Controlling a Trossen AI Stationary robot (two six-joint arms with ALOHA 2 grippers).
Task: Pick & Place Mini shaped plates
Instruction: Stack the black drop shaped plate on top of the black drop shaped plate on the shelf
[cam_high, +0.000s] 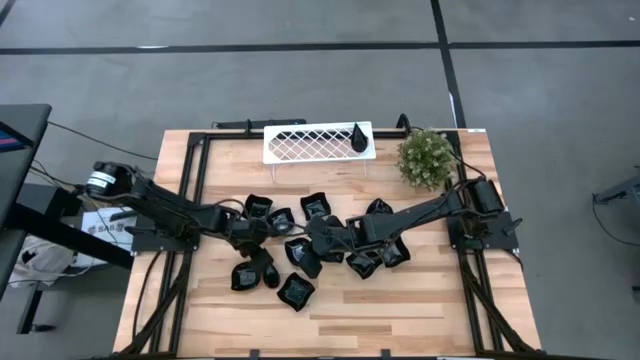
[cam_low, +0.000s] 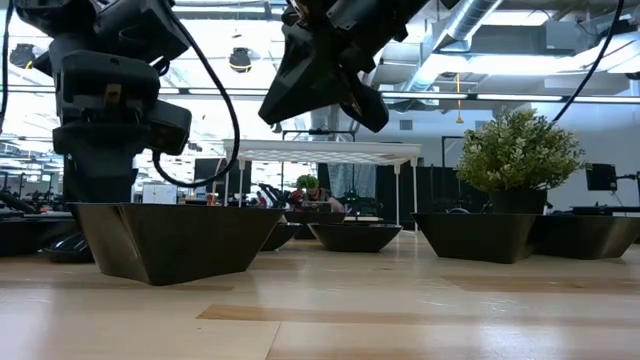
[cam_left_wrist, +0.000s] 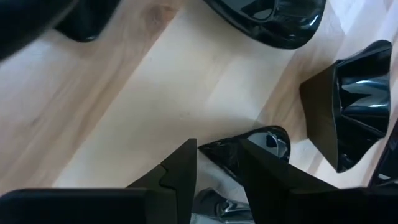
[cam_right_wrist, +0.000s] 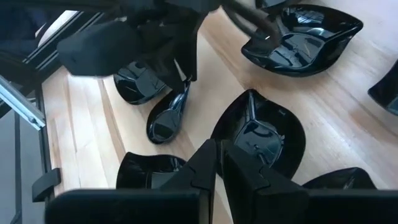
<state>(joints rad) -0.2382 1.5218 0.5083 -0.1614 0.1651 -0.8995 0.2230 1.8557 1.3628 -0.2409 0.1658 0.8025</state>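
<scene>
Left hand is low among the mini shaped plates, fingers parted around a teardrop plate's rim. Right hand is clenched, holding nothing, over the cluster. Behind them, the white tray holds one teardrop dish.

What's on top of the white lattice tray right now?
One black teardrop-shaped plate sits near the right end of the white lattice tray; the rest of its lattice shows bare. The tabletop under the tray is mostly hidden by it.
</scene>
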